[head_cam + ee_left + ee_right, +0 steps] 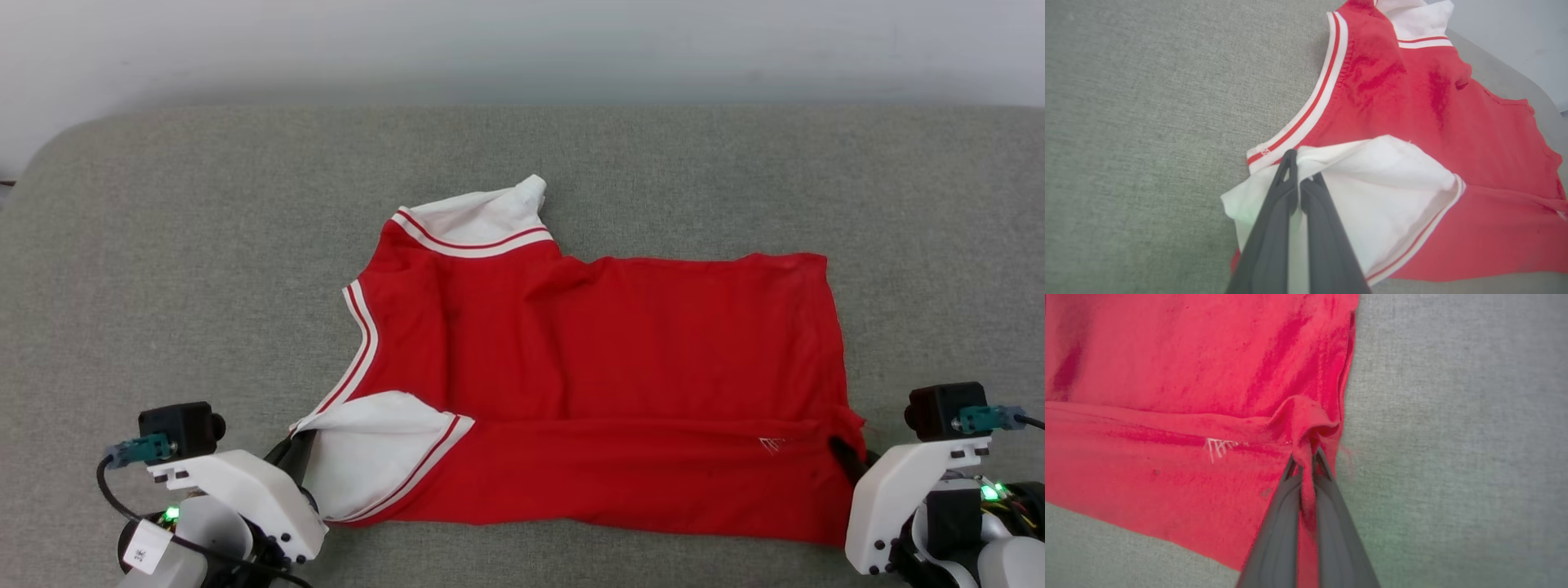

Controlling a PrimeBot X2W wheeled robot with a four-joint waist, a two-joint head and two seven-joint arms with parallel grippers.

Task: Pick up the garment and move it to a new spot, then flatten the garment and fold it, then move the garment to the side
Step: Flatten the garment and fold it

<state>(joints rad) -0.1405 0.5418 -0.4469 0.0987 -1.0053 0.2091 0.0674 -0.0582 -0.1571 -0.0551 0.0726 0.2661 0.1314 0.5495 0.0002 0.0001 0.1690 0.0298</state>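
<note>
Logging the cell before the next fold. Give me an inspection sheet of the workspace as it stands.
Surface: grey woven padding with a rounded far-left corner.
Job's things: garment lies spread out, its near long edge turned over onto itself.
Clutter: nothing seen.
Grippers: left gripper shut on the white sleeve at the near left corner; right gripper shut on a bunched red corner at the near right.
Cables: black cable loops from the left wrist camera; a second cable leaves the right one.
Surroundings: pale wall behind the surface.
</note>
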